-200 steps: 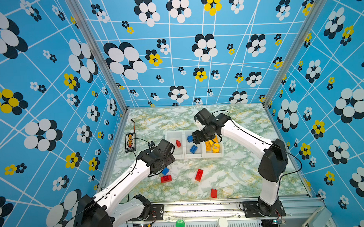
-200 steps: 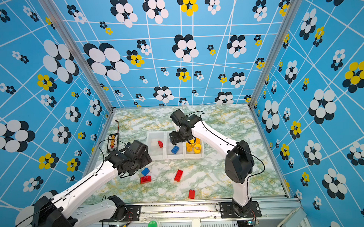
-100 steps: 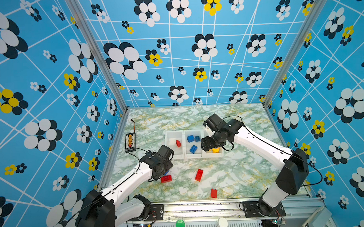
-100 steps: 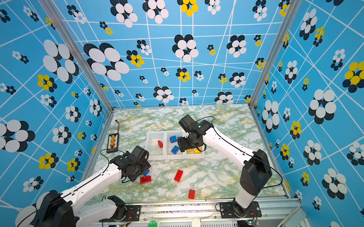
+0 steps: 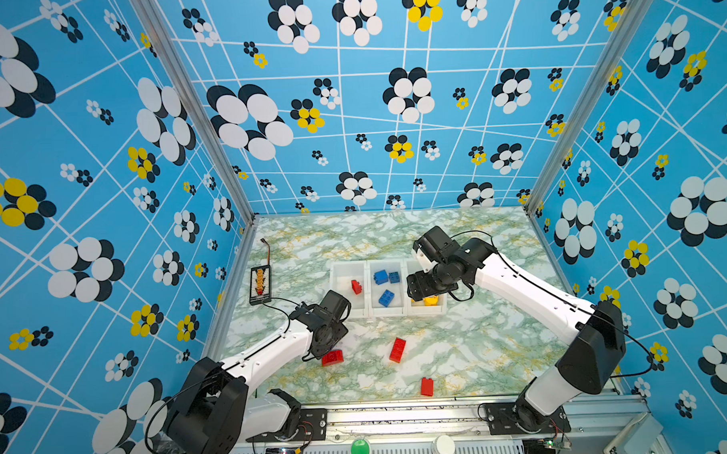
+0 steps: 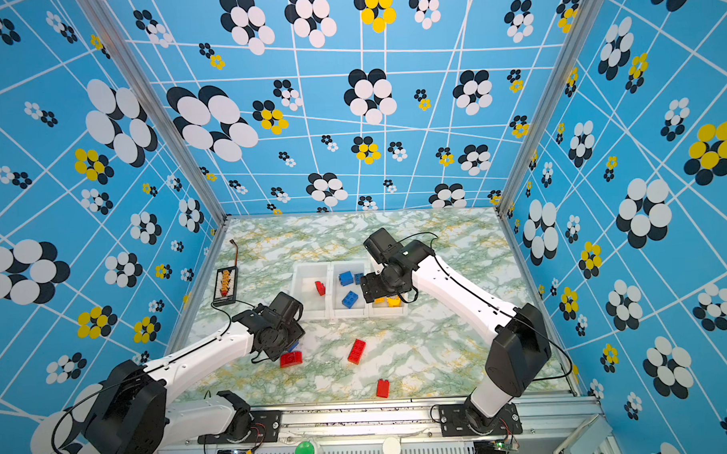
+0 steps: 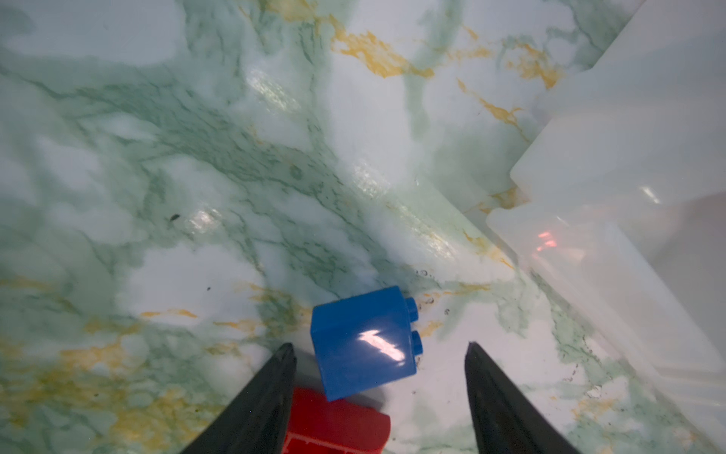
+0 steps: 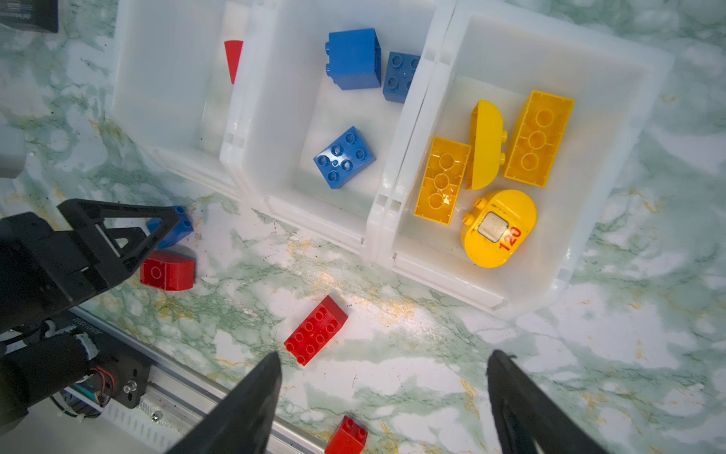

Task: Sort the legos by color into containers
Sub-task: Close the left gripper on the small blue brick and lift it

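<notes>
Yellow first: four yellow legos [image 8: 499,228] lie in the right one of the three joined containers [image 5: 367,286]. The middle one holds three blue legos [image 8: 345,157], and the left one holds a single red lego [image 5: 356,286]. On the counter [image 5: 482,348] I count four loose pieces, three red and one blue. The red ones are a rounded brick [image 5: 332,357], a long brick [image 5: 397,350] and a small brick [image 5: 427,386] near the front rail. The loose blue lego [image 7: 363,346] lies on its side just beside the rounded brick, between the spread fingers of my left end effector [image 7: 378,346], which is low over the counter and not clamped on it. My right end effector [image 8: 385,353] hangs over the right container, fingers apart with nothing between them.
</notes>
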You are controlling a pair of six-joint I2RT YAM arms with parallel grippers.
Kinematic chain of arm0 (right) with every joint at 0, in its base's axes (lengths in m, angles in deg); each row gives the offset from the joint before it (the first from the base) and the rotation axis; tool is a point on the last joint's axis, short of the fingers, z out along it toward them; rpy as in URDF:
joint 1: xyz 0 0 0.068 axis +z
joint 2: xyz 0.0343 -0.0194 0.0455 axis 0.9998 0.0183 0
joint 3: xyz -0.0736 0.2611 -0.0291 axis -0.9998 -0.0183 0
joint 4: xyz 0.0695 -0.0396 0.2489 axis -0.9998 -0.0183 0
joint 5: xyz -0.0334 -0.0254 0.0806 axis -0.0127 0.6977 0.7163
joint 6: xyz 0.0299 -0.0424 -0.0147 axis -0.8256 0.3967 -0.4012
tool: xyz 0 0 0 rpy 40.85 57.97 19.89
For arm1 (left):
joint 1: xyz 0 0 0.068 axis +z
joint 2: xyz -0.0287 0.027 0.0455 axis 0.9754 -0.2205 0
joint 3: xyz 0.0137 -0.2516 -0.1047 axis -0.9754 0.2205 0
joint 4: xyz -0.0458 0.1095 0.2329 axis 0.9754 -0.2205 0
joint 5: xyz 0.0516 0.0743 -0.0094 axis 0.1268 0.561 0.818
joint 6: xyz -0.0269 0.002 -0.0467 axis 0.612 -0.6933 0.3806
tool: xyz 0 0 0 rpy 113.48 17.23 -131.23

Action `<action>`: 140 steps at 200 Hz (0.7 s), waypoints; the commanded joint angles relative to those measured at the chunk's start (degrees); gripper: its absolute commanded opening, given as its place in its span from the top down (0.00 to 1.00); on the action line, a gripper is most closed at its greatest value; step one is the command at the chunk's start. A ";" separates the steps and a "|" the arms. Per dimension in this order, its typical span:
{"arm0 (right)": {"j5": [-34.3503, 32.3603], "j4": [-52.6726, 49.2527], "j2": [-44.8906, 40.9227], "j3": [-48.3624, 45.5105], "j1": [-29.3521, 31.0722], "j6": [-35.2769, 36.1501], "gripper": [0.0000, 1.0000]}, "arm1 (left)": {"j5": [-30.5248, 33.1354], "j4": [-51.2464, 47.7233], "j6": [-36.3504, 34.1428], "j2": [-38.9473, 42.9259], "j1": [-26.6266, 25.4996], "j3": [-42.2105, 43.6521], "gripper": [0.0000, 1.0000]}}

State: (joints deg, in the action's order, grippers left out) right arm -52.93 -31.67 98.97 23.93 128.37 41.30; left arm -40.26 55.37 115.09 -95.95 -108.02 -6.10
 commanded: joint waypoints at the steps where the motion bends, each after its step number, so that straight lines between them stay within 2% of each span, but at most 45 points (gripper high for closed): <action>1: -1.09 -1.84 -1.78 -1.18 -0.72 -0.89 0.17 | -0.32 1.04 0.32 -1.05 0.44 0.75 0.31; 86: -0.74 -1.66 -1.85 -1.78 -1.78 -0.89 0.16 | -1.20 3.18 0.36 -4.57 0.44 1.65 0.38; 140: -0.75 -1.15 -2.28 -2.50 -2.06 -1.42 0.16 | -1.37 2.59 0.02 -4.05 0.44 1.55 0.54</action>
State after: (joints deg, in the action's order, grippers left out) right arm -52.93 -32.32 98.40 22.22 126.76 40.65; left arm -41.46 58.86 115.05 -99.71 -107.96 -5.44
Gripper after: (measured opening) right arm 0.835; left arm 0.487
